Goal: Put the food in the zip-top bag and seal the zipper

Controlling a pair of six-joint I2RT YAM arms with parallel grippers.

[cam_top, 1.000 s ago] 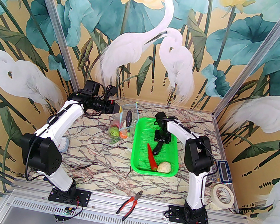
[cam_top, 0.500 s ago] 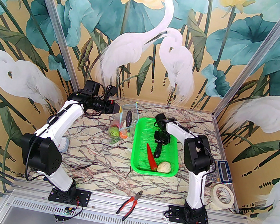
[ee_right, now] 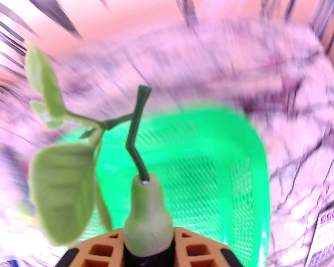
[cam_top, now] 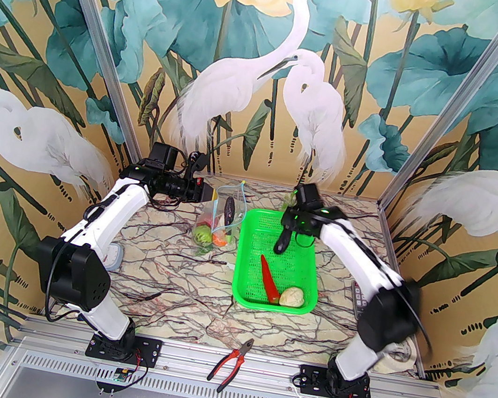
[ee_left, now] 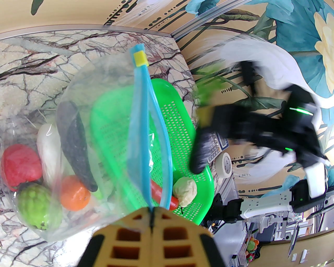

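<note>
R claw (ee_right: 148, 241) pinched eggplant (cam_top: 282, 242) at stem cap; light, glossy, prob. slippery. L claw (ee_left: 152, 217) pinched bag (ee_left: 86, 78) zipper (ee_left: 142, 117).

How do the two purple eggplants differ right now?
The bagged eggplant leans inside the zip-top bag; the held eggplant hangs tip-down over the green basket. The bagged eggplant is ungripped; the held eggplant is pinched at its green cap by the right end effector. Both are dark, long and slim.
</note>
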